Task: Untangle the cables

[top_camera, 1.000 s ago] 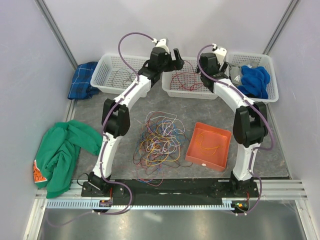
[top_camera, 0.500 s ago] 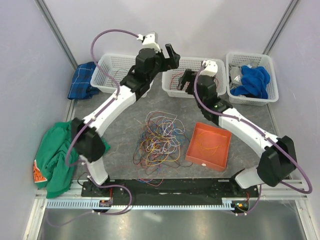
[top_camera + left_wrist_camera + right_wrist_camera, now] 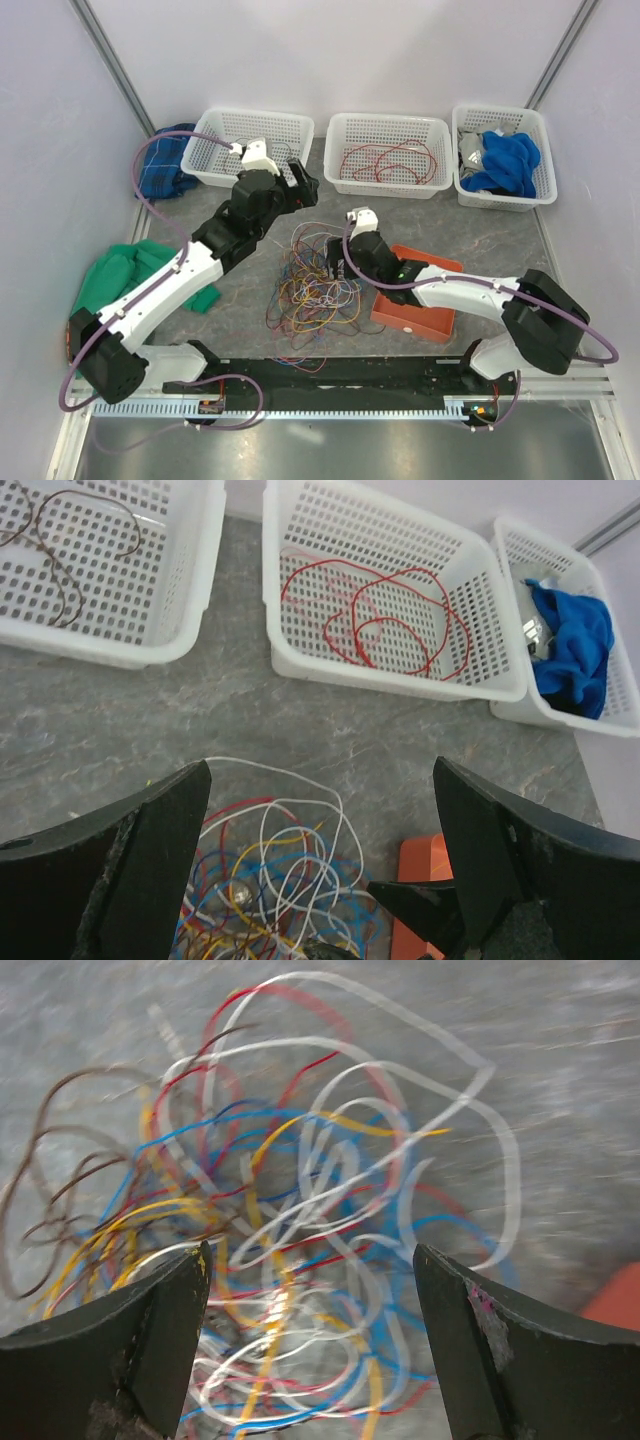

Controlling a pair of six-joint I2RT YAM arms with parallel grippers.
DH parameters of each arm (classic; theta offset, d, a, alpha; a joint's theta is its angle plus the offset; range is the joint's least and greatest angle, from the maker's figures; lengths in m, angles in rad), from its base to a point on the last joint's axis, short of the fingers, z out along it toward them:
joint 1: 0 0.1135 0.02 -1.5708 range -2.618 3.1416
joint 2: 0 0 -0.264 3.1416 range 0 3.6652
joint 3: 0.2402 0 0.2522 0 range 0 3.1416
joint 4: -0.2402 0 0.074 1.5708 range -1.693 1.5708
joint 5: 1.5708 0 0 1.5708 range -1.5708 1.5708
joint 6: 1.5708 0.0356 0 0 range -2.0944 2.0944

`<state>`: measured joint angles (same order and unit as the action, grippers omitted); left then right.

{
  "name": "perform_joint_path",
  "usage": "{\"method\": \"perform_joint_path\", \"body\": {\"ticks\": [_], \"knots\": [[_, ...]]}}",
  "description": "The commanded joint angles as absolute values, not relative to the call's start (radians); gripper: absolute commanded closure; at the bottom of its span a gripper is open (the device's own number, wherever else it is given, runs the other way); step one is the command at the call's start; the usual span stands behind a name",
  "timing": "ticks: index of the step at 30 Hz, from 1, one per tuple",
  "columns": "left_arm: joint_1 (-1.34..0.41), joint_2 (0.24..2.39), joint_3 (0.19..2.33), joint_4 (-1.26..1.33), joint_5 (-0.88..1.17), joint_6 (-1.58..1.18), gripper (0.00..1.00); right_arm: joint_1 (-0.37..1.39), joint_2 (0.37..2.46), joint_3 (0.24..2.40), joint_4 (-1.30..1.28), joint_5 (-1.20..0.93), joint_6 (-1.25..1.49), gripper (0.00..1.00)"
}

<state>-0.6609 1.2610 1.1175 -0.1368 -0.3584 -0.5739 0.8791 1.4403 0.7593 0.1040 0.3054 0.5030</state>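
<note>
The cables (image 3: 318,280) lie in a loose heap in the middle of the grey, stone-mottled surface (image 3: 450,225). The heap is longer than it is wide, and its long axis runs from the near edge toward the baskets. They are thin, limp wires curled in loops: white, blue, yellow, red and dark brown. The left hand (image 3: 303,182) hangs above the heap's far end, fingers spread wide, holding nothing. The right hand (image 3: 338,262) hovers over the heap's right side, also wide open and empty. Red loops (image 3: 388,160) lie in the middle white perforated basket (image 3: 385,188).
</note>
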Motion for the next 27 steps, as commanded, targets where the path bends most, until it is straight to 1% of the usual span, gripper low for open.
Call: {"method": "perform_joint_path", "body": {"ticks": [1,6,9,11,12,14,15,17,18,19,20,23,27], "knots": [[-0.696,1.137,1.079,-0.212,-0.405,-0.617,0.00,0.925,1.492,0.744,0.178,0.299,0.554,0.10],[-0.726,1.008,0.982,-0.264,-0.400,-0.663,0.00,0.945,1.537,0.752,0.147,0.308,0.548,0.05],[-0.738,0.941,0.928,-0.327,-0.402,-0.670,0.00,0.950,1.562,0.759,0.130,0.290,0.542,0.07],[-0.742,0.898,0.898,-0.340,-0.382,-0.692,0.00,0.951,1.598,0.776,0.133,0.243,0.538,0.17],[-0.744,0.861,0.867,-0.344,-0.374,-0.698,0.00,0.954,1.615,0.784,0.135,0.226,0.540,0.29],[-0.745,0.833,0.845,-0.353,-0.364,-0.715,0.00,0.969,1.667,0.817,0.146,0.177,0.545,0.47],[-0.746,0.810,0.829,-0.356,-0.362,-0.718,0.00,0.979,1.684,0.831,0.146,0.170,0.551,0.63],[-0.746,0.792,0.821,-0.374,-0.360,-0.718,0.00,1.014,1.730,0.877,0.147,0.157,0.555,0.76],[-0.747,0.782,0.818,-0.380,-0.364,-0.716,0.00,1.028,1.739,0.896,0.144,0.155,0.552,0.87],[-0.747,0.764,0.815,-0.396,-0.365,-0.715,0.00,1.044,1.753,0.914,0.134,0.155,0.548,0.95],[-0.747,0.755,0.812,-0.399,-0.371,-0.716,0.00,1.049,1.755,0.948,0.121,0.163,0.545,1.00],[-0.747,0.709,0.796,-0.402,-0.374,-0.712,0.00,1.052,1.700,0.989,0.088,0.222,0.525,1.00],[-0.747,0.663,0.792,-0.402,-0.393,-0.690,0.01,1.052,1.536,1.064,0.003,0.327,0.453,1.00]]}}
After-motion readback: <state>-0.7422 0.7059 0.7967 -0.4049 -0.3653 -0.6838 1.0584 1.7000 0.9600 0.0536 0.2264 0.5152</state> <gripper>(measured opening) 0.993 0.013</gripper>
